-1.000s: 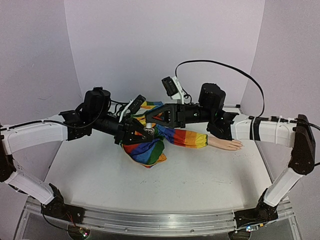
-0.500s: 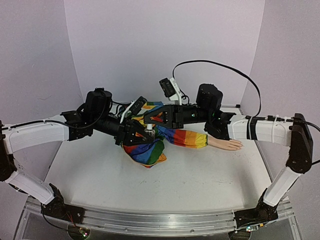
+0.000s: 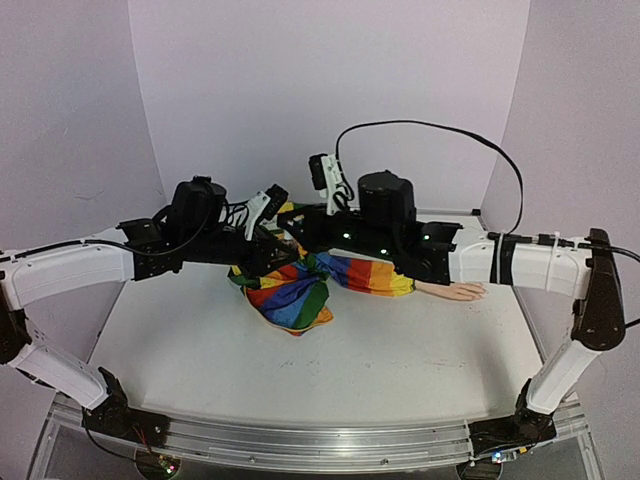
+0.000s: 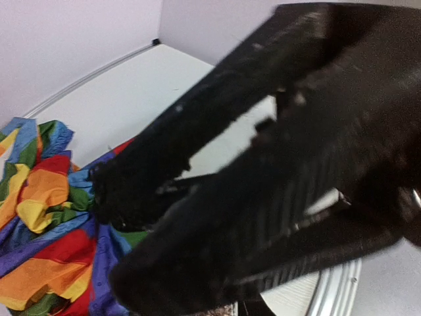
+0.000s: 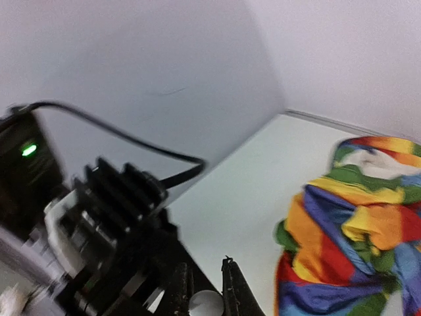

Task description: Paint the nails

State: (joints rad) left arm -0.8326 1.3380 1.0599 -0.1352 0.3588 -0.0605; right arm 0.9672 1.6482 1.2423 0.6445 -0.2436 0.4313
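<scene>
Two arms counted on one white desk [image 3: 400, 350], bases bolted at its near edge: left arm [image 3: 70, 270] and right arm [image 3: 540, 262], both reaching inward and meeting above the middle of the far half. One black cable [image 3: 440, 125] looping high over the right arm.

One mannequin hand [image 3: 462, 291], pale peach, lying flat near the desk's right edge, fingers pointing toward that edge. At its fingertips the nails [image 3: 481, 292], too small from above to count or tell apart. One rainbow-striped sleeve [image 3: 372, 275] running from the wrist back toward the desk's middle, ending in one bunched heap of the same cloth [image 3: 292, 302] beneath the two robot wrists.

Two pincers. First, the left pincer [image 4: 115, 230]: black fingers blurred in its own camera, held apart near the striped cloth; contents of the grip not discernible. Second, the right pincer [image 5: 204, 264]: closed on one small whitish round piece [image 5: 206, 304], seen between its two fingers [image 5: 230, 283], with the striped heap off to the right of that view. Both pincers well apart from the mannequin hand and its nails.
</scene>
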